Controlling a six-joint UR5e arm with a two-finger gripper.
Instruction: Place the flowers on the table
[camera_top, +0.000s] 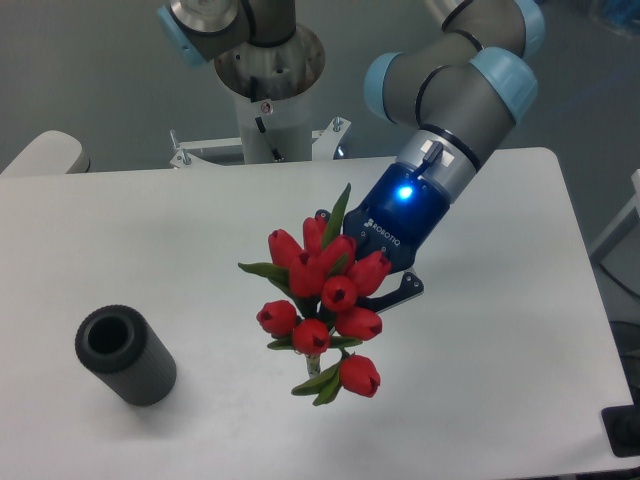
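White table (150, 230) lies under the gripper (375, 285), which squeezes the flowers (322, 300) by their hidden stems, so the red buds hang above it, away from the grey cylinder (125, 356), ready to go down

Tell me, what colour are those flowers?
Red buds with green leaves; the flowers show clearly in the fixed camera view.

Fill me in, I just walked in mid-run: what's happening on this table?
A single robot arm is handling the flowers, a bunch of red tulips. Its claw appears to grip the bunch from behind, though the blooms hide the fingers. The tulips are over the middle of the white table; whether they touch it can't be told from this view. A dark grey cylinder lies apart at the left, untouched.
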